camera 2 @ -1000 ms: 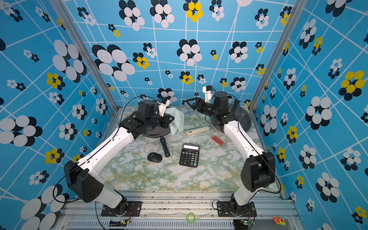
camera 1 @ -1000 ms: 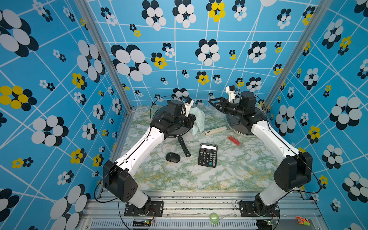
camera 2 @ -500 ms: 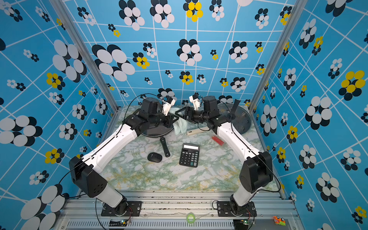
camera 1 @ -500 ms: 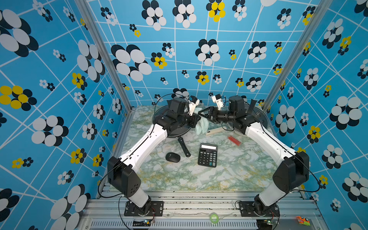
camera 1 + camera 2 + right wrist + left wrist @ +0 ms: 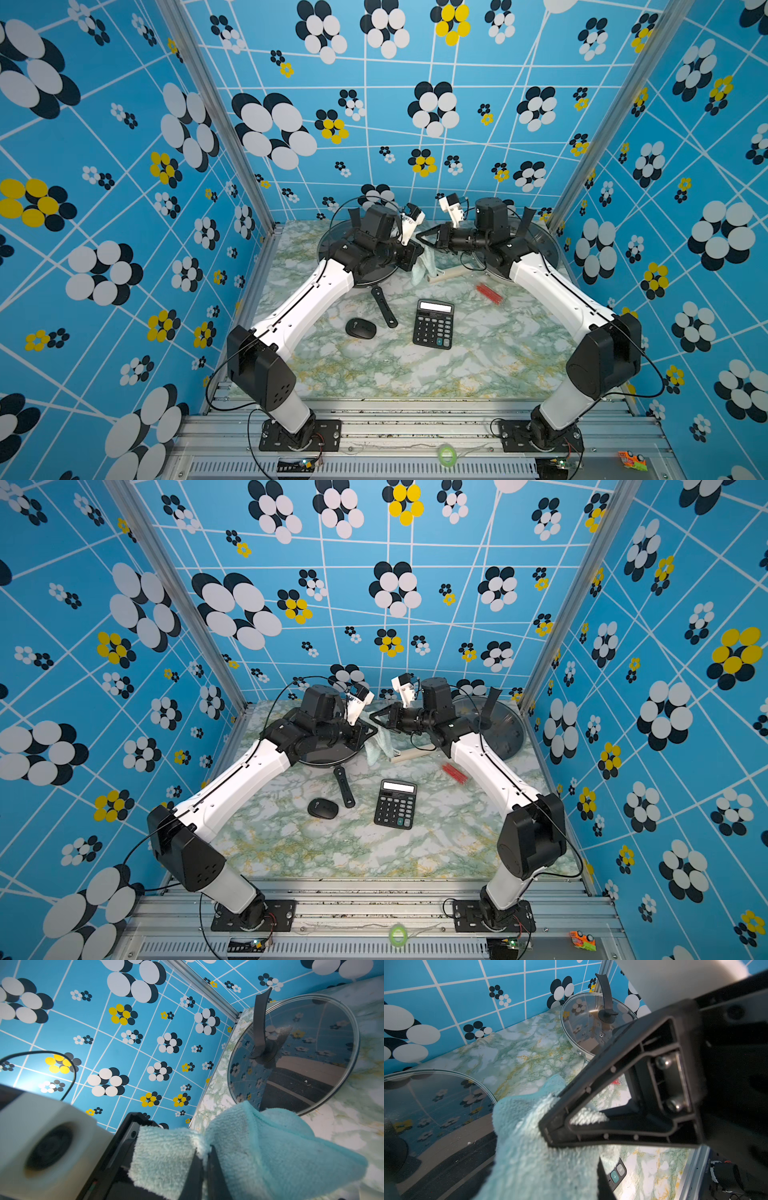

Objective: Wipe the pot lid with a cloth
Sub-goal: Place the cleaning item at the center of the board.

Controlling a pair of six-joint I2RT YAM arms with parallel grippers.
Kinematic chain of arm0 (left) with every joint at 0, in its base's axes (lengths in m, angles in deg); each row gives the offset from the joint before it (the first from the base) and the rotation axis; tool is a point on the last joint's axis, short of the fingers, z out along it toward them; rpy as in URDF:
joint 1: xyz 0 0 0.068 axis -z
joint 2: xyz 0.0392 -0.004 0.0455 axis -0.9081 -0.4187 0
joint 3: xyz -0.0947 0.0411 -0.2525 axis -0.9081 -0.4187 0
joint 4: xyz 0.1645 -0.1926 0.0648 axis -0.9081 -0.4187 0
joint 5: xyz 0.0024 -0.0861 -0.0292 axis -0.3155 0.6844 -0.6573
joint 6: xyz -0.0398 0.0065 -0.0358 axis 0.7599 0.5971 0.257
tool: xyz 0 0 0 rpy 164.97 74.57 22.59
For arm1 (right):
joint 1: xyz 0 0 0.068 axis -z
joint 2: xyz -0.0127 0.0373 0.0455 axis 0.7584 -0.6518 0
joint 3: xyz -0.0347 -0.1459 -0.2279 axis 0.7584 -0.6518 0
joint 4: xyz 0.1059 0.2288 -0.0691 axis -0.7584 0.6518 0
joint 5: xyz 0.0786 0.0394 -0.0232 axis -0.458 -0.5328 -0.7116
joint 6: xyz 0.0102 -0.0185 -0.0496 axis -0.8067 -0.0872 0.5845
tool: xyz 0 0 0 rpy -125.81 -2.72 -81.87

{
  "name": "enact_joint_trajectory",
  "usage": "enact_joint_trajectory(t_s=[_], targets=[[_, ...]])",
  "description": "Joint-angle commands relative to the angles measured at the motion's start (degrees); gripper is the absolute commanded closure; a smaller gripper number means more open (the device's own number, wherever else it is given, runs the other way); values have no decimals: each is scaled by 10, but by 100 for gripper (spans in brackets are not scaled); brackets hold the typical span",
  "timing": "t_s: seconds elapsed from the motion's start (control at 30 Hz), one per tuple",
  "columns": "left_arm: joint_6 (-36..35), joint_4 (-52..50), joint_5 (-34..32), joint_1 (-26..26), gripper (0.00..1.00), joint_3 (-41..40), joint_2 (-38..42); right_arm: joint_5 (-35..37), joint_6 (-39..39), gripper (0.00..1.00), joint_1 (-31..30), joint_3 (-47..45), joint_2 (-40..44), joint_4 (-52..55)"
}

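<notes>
In both top views the cloth hangs bunched between your two claws. It is toward the far edge of the bench, about midway between the side edges, with its lower end down by the marble. Your left gripper and right gripper meet tip to tip at it. From up here you cannot tell how their jaws stand.

Two glass lids lie along the far edge, each with a black handle standing up. The far-left lid is under your left arm and the far-right lid is behind your right arm. You cannot tell which one is the pot lid. The calculator and a black mouse sit near the bench's middle, well apart from the cloth.

In the left wrist view the cloth fills the foreground and hides most of your left claw's own jaws. The right gripper reaches in with its black fingers narrowed onto a fold of terry. The far-right lid lies beyond.

In the right wrist view your right gripper has its jaws pinched together on a fold of the cloth. The cloth runs across to your left gripper, which is closed on the other end. The far-left lid lies flat by the far left corner, apart from the cloth.
</notes>
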Motion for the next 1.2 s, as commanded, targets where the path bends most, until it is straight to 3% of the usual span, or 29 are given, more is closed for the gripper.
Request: enact_joint_trajectory(t_s=[0.0,0.2,0.3,0.5,0.77,1.0,1.17], targets=[[28,44,-26,-24,100,2,5,14,28,100,-4,-9,18,8],[146,124,-26,-101,47,-49,54,173,61,100,-4,-46,56,-20],[214,164,-14,-152,34,-96,84,255,75,100,-4,-64,62,-54],[244,95,-47,-207,29,-80,61,300,90,100,-4,-44,33,-101],[228,66,-152,-197,30,-8,-60,304,133,100,-4,21,18,-97],[177,51,-232,-167,33,85,-174,358,193,100,-4,49,83,-30],[178,12,-356,-152,37,120,-220,433,229,100,-3,36,164,41]])
